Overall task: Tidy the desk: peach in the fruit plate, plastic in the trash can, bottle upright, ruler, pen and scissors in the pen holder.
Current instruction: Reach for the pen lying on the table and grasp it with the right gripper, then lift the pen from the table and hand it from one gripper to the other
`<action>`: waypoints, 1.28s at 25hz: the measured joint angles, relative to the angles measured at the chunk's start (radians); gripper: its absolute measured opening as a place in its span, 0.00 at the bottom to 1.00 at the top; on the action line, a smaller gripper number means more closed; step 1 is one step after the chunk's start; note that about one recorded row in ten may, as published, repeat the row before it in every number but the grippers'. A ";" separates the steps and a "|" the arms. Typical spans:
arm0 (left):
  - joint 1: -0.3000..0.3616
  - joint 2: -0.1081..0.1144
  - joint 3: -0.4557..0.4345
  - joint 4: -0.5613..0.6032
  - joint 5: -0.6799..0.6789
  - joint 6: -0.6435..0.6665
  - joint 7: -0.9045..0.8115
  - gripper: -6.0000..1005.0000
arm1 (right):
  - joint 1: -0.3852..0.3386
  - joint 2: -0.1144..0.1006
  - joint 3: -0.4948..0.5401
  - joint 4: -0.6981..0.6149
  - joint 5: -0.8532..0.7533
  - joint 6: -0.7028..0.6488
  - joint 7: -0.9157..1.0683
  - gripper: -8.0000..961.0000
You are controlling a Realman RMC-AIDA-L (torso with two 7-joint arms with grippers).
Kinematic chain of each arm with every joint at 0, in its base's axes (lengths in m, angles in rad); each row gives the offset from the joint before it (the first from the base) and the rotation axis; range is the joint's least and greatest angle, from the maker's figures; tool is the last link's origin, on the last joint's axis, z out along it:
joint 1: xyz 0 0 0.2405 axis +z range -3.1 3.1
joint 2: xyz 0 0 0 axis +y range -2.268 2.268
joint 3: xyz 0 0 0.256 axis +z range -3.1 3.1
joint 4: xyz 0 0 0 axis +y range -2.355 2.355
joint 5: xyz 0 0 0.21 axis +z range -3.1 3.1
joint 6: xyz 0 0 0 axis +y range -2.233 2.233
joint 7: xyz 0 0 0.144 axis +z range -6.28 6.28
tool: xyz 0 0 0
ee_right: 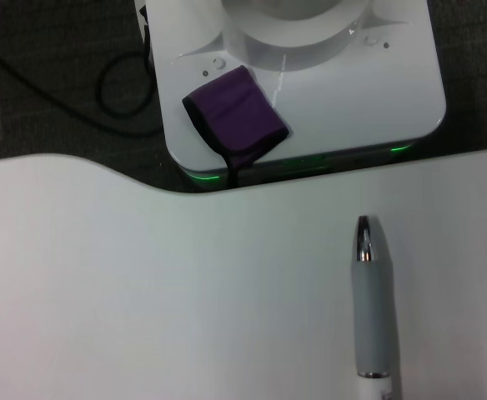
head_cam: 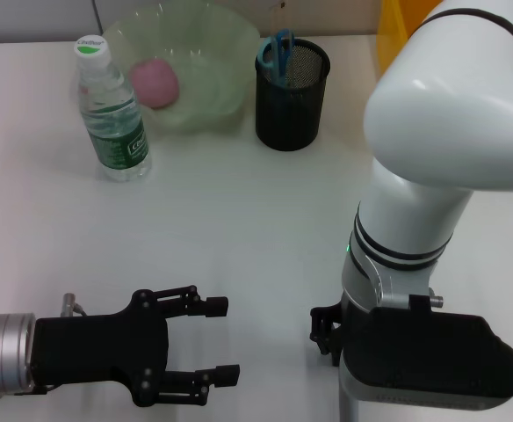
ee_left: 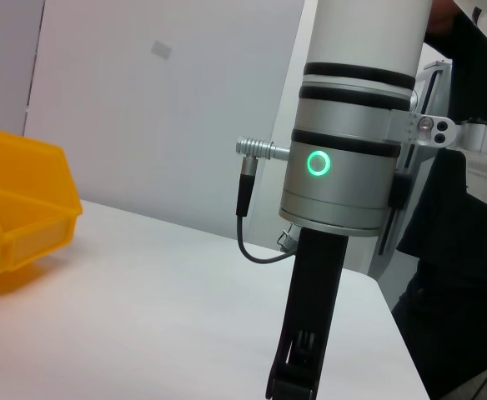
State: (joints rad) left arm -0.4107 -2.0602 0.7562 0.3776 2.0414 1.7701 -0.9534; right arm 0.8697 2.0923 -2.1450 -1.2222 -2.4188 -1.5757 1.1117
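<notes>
The pink peach [head_cam: 155,83] lies in the green fruit plate [head_cam: 217,40] at the back. Left of it the bottle [head_cam: 111,110] stands upright. Blue-handled scissors [head_cam: 277,54] stick out of the black mesh pen holder [head_cam: 292,97]. A grey pen [ee_right: 370,308] lies flat on the table near its front edge, seen only in the right wrist view. My right gripper [head_cam: 324,330] points down at the front right, largely hidden by its own arm. My left gripper [head_cam: 220,341] hovers open and empty at the front left. The ruler, plastic and trash can are out of view.
A yellow bin [head_cam: 393,35] sits at the back right, and the left wrist view also shows the yellow bin [ee_left: 18,208]. The robot base [ee_right: 310,75] stands just past the table's front edge. My right arm [head_cam: 450,114] blocks much of the table's right side.
</notes>
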 joint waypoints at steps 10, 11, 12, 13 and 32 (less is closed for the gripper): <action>0.001 0.000 0.000 0.000 0.000 0.004 -0.002 0.78 | -0.014 0.000 0.000 -0.012 -0.013 0.005 -0.006 0.29; 0.001 0.000 0.000 0.000 0.000 0.004 -0.002 0.78 | -0.014 0.000 0.000 -0.012 -0.013 0.005 -0.006 0.28; 0.001 0.000 0.000 0.000 0.000 0.005 -0.002 0.78 | -0.014 0.000 0.001 -0.012 -0.013 0.005 -0.008 0.28; 0.001 0.000 0.000 0.000 0.000 0.005 -0.002 0.78 | -0.014 0.000 0.001 -0.015 -0.013 0.005 -0.010 0.27; -0.002 0.004 0.000 0.002 0.000 0.020 -0.008 0.78 | -0.038 0.000 0.032 -0.060 -0.026 -0.012 -0.008 0.14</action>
State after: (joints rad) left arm -0.4130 -2.0560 0.7562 0.3797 2.0417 1.7902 -0.9610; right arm 0.8320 2.0924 -2.1126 -1.2818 -2.4453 -1.5878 1.1039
